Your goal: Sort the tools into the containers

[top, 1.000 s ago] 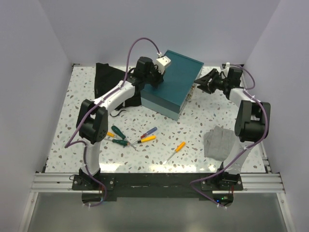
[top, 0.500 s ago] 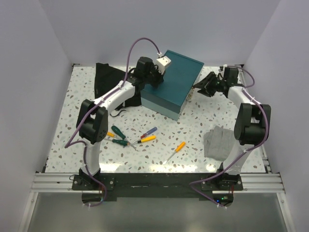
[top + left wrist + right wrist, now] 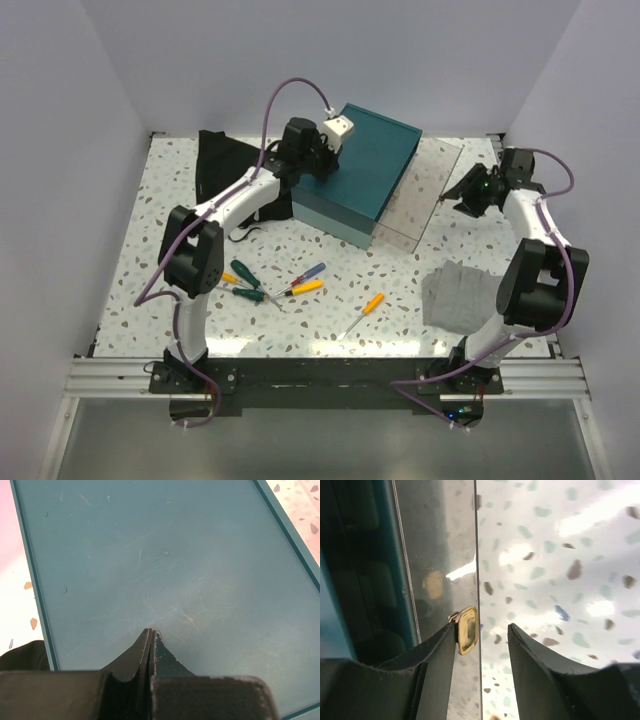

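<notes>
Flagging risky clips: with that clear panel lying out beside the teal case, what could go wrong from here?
The right end effector is open, with the brass clasp only against one finger, so the clear panel may slip away. The left end effector, shut, appears to press its tip on the teal case; pulling the panel could drag the case sideways.

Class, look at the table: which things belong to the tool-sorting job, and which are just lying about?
Belong to the job:
- green pliers
- orange screwdrivers
- blue-red screwdriver
- teal case
- clear plastic panel beside the case
- black bag

Just lying about:
- grey cloth
</notes>
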Robot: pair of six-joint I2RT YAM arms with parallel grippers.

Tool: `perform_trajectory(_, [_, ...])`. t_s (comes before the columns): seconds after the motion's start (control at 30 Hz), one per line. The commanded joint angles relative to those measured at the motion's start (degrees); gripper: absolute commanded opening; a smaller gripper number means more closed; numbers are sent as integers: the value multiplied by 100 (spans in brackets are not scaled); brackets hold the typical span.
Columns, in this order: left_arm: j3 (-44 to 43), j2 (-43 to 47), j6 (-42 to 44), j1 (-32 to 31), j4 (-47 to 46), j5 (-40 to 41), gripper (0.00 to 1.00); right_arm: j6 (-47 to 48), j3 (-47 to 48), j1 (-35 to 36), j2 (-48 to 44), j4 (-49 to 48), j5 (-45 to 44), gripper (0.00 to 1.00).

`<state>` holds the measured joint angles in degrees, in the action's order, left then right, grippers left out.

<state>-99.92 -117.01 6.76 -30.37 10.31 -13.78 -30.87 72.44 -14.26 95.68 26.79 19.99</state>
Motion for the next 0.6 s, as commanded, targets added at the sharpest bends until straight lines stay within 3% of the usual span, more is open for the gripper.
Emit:
perform_trajectory(0.0, [-89,-225,-210,14,314,-116,0,284,-379,-296,-444,407,-769,48])
perform_trajectory(0.3, [-826,-199,-9,5,322,-389,1,292,190,-428,-831,152,-812,48])
perform_trajectory(0.37, [-1248,-85,0,22,498,-47,9,284,531,-437,-832,134,-655,49])
perform_trajectory(0.43, [-1346,246,26,57,788,278,26,301,726,-446,-727,99,-462,50])
perform_trajectory(0.47, [-1268,406,27,127,858,366,33,292,779,-446,-700,64,-400,51])
perform_trajectory(0.5, [-1145,581,1,163,990,463,46,266,832,-437,-682,46,-373,51])
perform_trajectory(0.57, [-583,1170,0,277,1131,832,54,179,833,-446,-630,-85,-355,51])
